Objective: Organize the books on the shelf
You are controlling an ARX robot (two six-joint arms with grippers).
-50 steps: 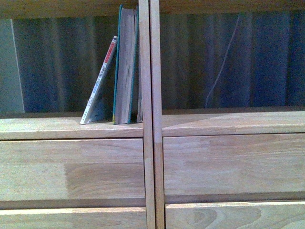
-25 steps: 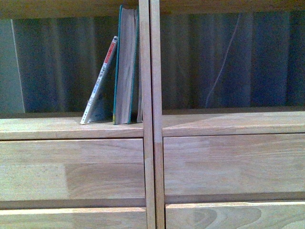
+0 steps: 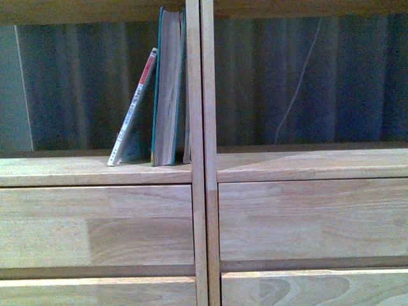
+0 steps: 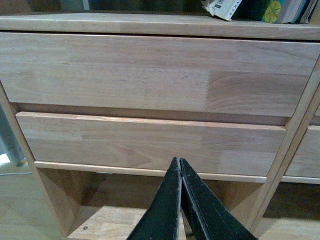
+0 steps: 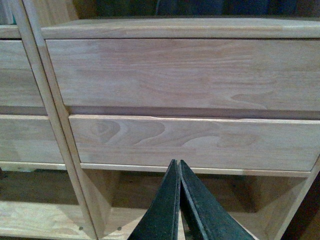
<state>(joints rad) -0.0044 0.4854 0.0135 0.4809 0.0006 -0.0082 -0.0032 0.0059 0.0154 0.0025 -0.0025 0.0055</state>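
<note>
In the front view the light-wood shelf [image 3: 95, 171] has two columns. In its left column a thin booklet [image 3: 132, 121] with a red-and-white spine leans right against a thick teal book [image 3: 167, 89] standing upright. A thinner pale volume [image 3: 186, 140] stands between the teal book and the centre post. No gripper shows in the front view. My left gripper [image 4: 180, 162] is shut and empty, low before the left column's front panels; the books' lower ends [image 4: 260, 9] show above. My right gripper [image 5: 176, 163] is shut and empty, low before the right column's panels [image 5: 190, 75].
The right column's upper compartment [image 3: 306, 83] holds no books; a thin pale cord [image 3: 296, 83] hangs behind it. Wide front panels [image 3: 95, 226] sit below the book board. Open low compartments [image 4: 115, 200] lie beneath the panels. A wooden floor [image 4: 15, 200] shows at the left.
</note>
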